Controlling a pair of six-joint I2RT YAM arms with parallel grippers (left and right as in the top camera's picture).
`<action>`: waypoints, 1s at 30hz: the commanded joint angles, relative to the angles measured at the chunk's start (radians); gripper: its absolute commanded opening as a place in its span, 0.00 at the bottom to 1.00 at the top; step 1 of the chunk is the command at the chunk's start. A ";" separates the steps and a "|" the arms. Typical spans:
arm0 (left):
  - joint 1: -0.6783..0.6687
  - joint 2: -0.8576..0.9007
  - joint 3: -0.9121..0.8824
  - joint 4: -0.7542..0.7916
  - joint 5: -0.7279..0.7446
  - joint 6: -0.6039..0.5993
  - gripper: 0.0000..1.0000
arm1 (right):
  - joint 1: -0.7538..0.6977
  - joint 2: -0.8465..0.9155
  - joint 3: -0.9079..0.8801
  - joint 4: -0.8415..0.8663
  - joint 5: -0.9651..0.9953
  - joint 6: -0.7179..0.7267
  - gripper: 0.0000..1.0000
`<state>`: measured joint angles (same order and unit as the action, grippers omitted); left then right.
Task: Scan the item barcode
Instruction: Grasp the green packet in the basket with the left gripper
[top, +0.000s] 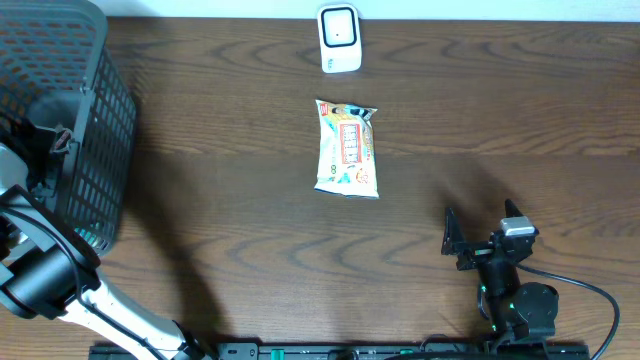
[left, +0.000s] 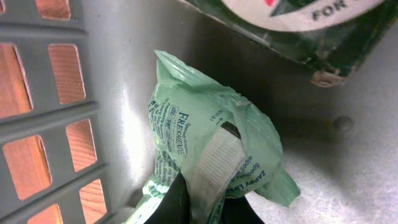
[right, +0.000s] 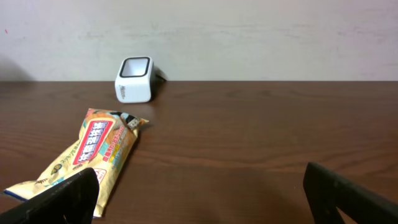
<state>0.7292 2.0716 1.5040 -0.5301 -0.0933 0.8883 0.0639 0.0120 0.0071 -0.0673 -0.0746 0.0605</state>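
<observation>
1. At the far left of the overhead frame, my left arm (top: 45, 275) reaches into the grey mesh basket (top: 95, 110).
2. Left wrist view, bottom centre: my left gripper (left: 202, 202) is clamped on a crumpled pale green packet (left: 205, 130). The black fingers pinch its lower end over the basket's grey floor.
3. Top right of that view: a dark green box (left: 292, 25) lies apart from the green packet.
4. Lower right of the overhead frame: my right gripper (top: 482, 235) has its jaws spread wide and holds nothing over the wooden table (top: 250, 250).
5. Top centre: the white barcode scanner (top: 339, 38). A yellow snack packet (top: 347, 148) lies flat at frame centre, near the scanner but not touching it.
</observation>
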 joint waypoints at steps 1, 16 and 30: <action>0.001 0.018 -0.007 -0.028 0.073 -0.103 0.07 | -0.006 -0.005 -0.001 -0.004 -0.003 0.002 0.99; -0.001 -0.346 0.016 0.237 0.314 -0.601 0.08 | -0.006 -0.005 -0.001 -0.004 -0.003 0.002 0.99; -0.006 -0.679 0.016 0.309 0.605 -1.263 0.07 | -0.006 -0.005 -0.001 -0.004 -0.003 0.002 0.99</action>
<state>0.7292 1.4406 1.5040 -0.2375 0.3706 -0.1917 0.0639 0.0120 0.0071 -0.0673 -0.0746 0.0608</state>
